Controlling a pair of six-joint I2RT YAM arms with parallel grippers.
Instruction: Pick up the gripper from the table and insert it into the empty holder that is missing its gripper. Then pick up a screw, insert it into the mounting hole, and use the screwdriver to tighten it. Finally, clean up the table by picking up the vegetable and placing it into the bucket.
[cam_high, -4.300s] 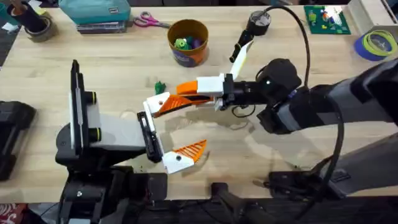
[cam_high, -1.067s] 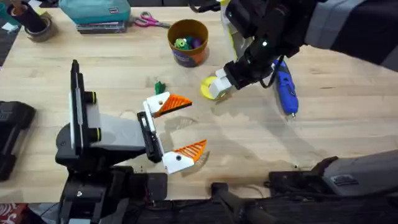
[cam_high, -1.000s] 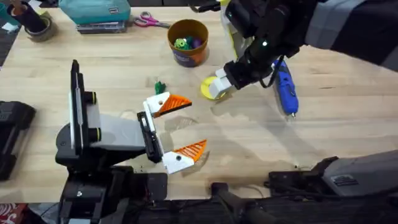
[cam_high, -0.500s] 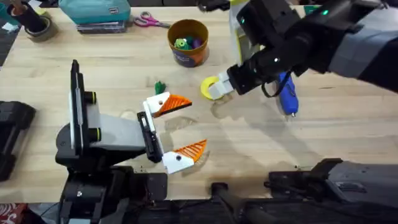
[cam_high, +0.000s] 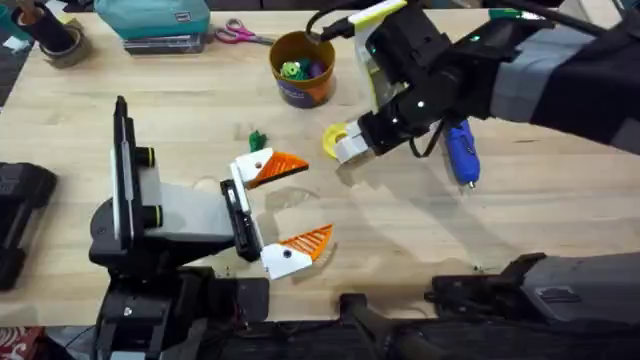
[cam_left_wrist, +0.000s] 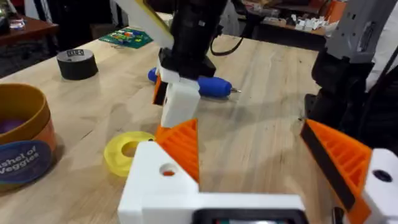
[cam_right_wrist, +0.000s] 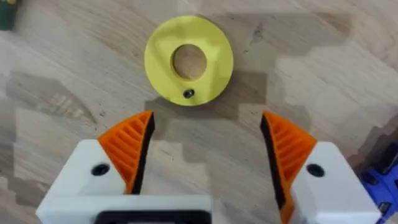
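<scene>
Orange pads spread wide, your right pincer (cam_right_wrist: 205, 149) is now hanging over the yellow disc (cam_right_wrist: 188, 60), having left the fitted holder (cam_high: 247, 168); screw next. Left pincer (cam_left_wrist: 267, 155) is gaping, empty.

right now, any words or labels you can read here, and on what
"...shel of Veggies" (start cut off): on the blue band of the bucket.
White label on top of the black tape roll: printed, but too small to read.
Green board at the far table edge: coloured marks, nothing legible.
Yellow ring, screwdriver: no text seen.
</scene>
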